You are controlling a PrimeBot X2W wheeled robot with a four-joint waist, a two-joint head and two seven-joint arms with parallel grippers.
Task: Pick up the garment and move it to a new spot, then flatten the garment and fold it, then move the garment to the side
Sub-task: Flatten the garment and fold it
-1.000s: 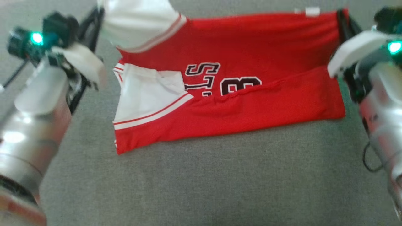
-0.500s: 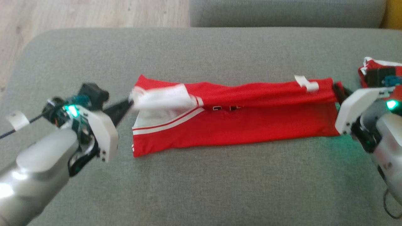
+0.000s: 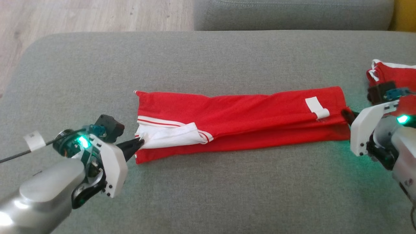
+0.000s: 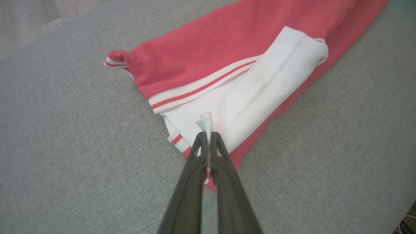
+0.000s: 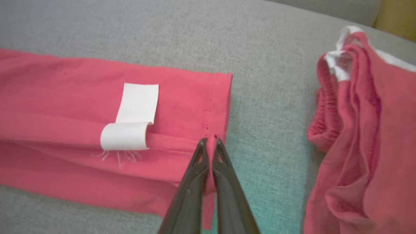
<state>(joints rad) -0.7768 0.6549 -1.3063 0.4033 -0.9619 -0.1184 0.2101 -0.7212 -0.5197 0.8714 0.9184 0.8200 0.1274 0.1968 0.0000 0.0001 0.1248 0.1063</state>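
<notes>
red and folded into a long narrow band, the garment (image 3: 247, 110) lies flat on a grey sofa cushion (image 3: 208, 195), spanning the gap between the two hands.

the left hand (image 3: 139, 143) is at one end of it, fingers pressed together on a small tuck of white fabric at the edge of the white panel (image 4: 260, 87). in the left wrist view that tuck stands up right at the fingertips, and the panel's red-striped trim runs just beyond them and to their left.

the right hand (image 5: 209, 140) is closed on the opposite end, pinching the red hem where the upper layer folds over the lower one; red cloth shows between its two fingers. a white label (image 5: 130, 118) sits on the fold just left of these fingertips, with a few loose threads under it.

off to the right of that hand, with bare cushion between it and the garment, lies a second red garment (image 5: 357, 130), crumpled, with white trim at its top. beyond the left hand, past the cushion's far edge, is wooden floor (image 3: 97, 14).
</notes>
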